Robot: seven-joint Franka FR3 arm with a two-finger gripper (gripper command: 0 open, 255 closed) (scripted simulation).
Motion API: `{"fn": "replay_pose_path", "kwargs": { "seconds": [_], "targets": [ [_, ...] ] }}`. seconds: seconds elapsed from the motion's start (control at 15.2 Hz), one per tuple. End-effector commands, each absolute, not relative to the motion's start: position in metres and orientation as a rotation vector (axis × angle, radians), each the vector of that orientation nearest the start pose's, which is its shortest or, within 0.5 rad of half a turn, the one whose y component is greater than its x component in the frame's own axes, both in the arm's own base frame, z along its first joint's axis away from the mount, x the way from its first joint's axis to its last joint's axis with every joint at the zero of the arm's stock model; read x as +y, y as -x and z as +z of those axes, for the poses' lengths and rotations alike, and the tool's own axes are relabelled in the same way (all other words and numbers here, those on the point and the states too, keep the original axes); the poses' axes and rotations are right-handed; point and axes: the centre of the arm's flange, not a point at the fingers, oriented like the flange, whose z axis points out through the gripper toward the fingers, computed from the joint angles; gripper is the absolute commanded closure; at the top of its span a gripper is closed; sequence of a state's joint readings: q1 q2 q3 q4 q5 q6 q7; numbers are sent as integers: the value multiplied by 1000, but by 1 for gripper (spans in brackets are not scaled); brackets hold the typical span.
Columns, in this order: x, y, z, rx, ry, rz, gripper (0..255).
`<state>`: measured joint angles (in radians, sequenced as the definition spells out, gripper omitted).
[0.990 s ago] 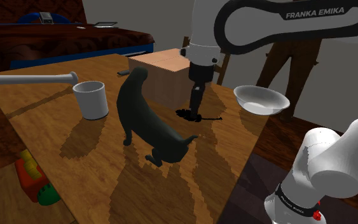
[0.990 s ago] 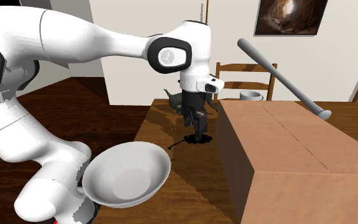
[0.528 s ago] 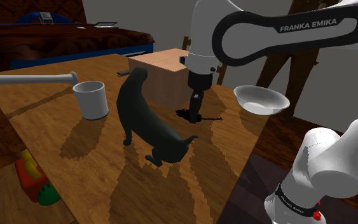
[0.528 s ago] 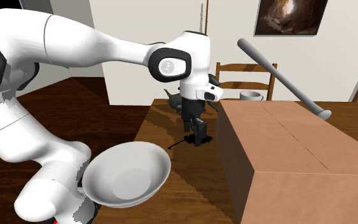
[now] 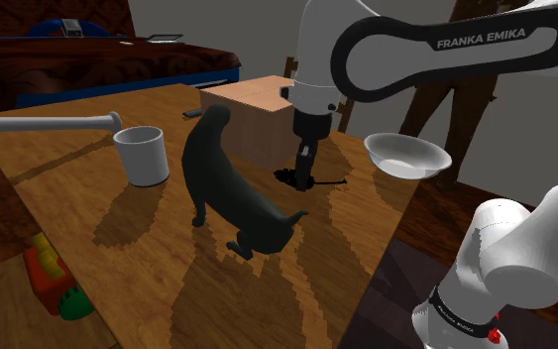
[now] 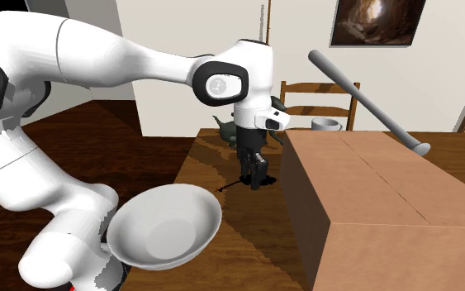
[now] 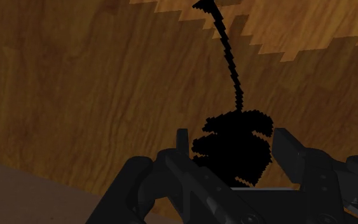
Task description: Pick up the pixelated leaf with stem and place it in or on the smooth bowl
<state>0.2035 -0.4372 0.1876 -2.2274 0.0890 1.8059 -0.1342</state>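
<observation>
Shoulder view, read from left to right: a black animal figure shaped like a dog [image 5: 229,188] stands on the brown wooden desk [image 5: 118,238]. After it comes a plain brown cardboard box [image 5: 252,114]. In front of the box, the all-black two-finger end effector [image 5: 304,178] points straight down at the desk. Under its tip lies the flat black pixelated leaf [image 5: 288,177], and its thin stem runs out to the right. Well apart, further right, the smooth white round bowl [image 5: 407,157] sits by the edge of the desk; I cannot tell what it rests on.

In the wrist view the blade of the leaf lies directly between the two fingers [image 7: 182,137], with one finger just beside each side edge. The opening is narrow, only a little wider than the blade, and I see no clear pressing, so I judge that the leaf is not held yet. The stem [image 7: 231,70] leads away from the blade and forward from the end effector. The long axis of the leaf therefore crosses the line between the fingers at about a right angle.

In my judgement the fingers need only to close across the short width of the blade. The lift and the way to the bowl come after.
</observation>
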Motion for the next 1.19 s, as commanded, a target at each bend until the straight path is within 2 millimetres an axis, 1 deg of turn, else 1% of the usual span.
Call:
{"fn": "replay_pose_path", "kwargs": {
  "seconds": [0.0, 0.33, 1.12],
  "targets": [
    [179, -386, 540, -760, 3037, -7, 255],
    [178, -386, 540, -760, 3037, -7, 255],
    [178, -386, 603, -760, 3037, -7, 255]
  ]
}}
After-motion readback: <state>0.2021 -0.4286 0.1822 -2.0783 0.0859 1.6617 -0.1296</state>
